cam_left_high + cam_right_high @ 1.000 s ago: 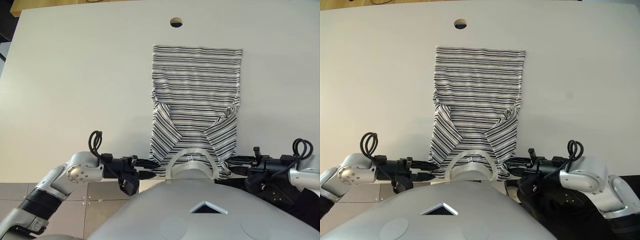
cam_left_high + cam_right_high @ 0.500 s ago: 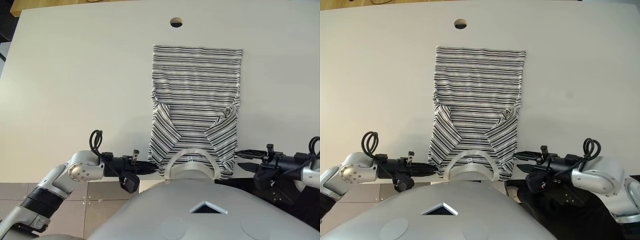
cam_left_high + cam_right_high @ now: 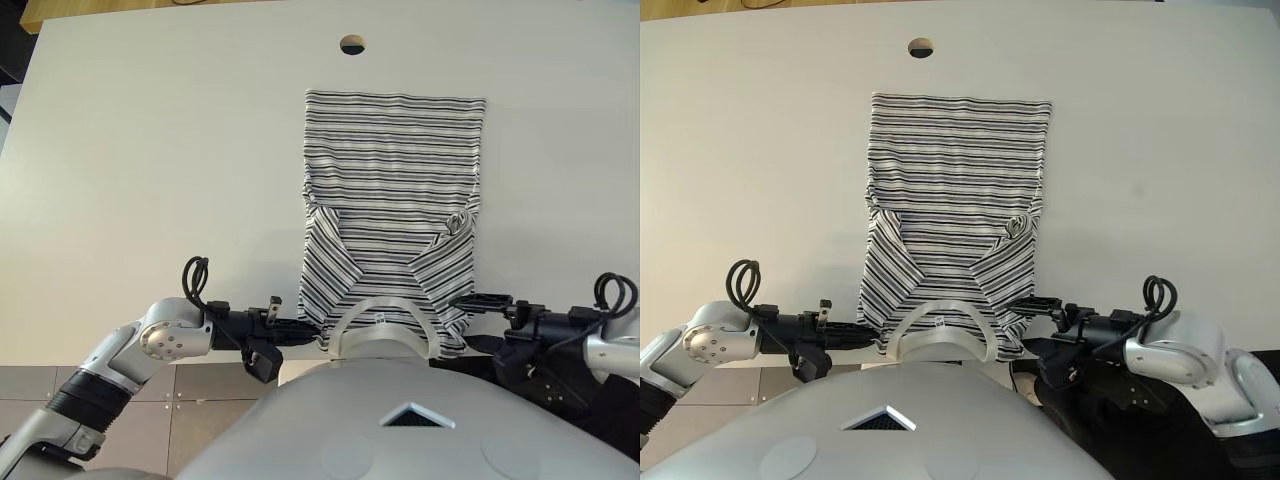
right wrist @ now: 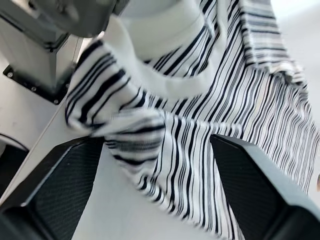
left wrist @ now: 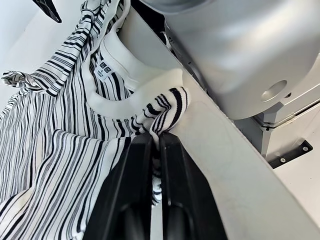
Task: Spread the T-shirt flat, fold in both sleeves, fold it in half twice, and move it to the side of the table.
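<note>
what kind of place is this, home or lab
Likely a lab or office workspace rather than a home: a large plain white table with a cable hole, grey floor tiles at its near edge, and a T-shirt laid out for folding.

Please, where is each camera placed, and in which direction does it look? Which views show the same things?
Left eye view: on the head, looking forward and down over the table and T-shirt; both arms show, with the left gripper and right gripper at the shirt's near corners.
Right eye view: the head's other eye, showing the same scene and arms.
Left wrist view: on the left wrist, looking along its fingers, which pinch the shirt.
Right wrist view: on the right wrist, looking between its open fingers.
Shared: every view shows the shirt's near end.
</note>
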You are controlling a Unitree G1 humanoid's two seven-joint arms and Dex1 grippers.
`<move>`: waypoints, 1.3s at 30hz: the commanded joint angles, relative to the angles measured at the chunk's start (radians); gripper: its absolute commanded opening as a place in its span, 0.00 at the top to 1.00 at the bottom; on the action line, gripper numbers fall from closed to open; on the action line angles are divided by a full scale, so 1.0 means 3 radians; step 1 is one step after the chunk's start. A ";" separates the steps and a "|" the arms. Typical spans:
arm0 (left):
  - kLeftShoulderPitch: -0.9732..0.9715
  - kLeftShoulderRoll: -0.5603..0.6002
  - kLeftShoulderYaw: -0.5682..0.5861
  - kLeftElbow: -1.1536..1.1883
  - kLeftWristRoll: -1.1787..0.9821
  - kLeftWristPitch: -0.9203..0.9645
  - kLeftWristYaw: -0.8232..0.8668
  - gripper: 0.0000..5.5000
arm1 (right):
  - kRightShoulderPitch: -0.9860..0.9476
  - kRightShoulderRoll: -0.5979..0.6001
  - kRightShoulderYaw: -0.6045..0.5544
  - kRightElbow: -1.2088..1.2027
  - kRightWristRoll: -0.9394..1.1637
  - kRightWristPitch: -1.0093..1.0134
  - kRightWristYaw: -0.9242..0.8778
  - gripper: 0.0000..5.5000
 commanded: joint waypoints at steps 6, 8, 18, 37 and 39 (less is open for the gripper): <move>-0.0024 0.0018 -0.0026 -0.0025 0.0002 0.0037 -0.0016 0.98 | 0.0040 -0.0154 0.0066 -0.0040 0.0061 0.0158 0.0135 0.53; -0.0014 0.0040 -0.0003 -0.0027 -0.0014 0.0036 -0.0005 0.98 | 0.0048 -0.0161 0.0030 -0.0053 0.0080 0.0183 0.0112 0.61; 0.0098 0.0057 0.0112 -0.0100 -0.0147 0.0051 0.0034 0.98 | 0.0054 -0.0071 -0.0040 -0.0032 0.0112 0.0227 0.0024 0.98; 0.0361 -0.0035 0.0573 -0.0730 -0.1038 0.0632 0.0278 0.98 | 0.0105 0.0153 -0.0631 -0.0041 0.1342 0.0642 -0.0179 0.98; -0.0161 -0.0459 0.0581 -0.0369 -0.0794 0.0837 0.0492 0.98 | -0.0406 0.0449 -0.0484 0.0258 0.1393 0.0891 -0.0341 0.98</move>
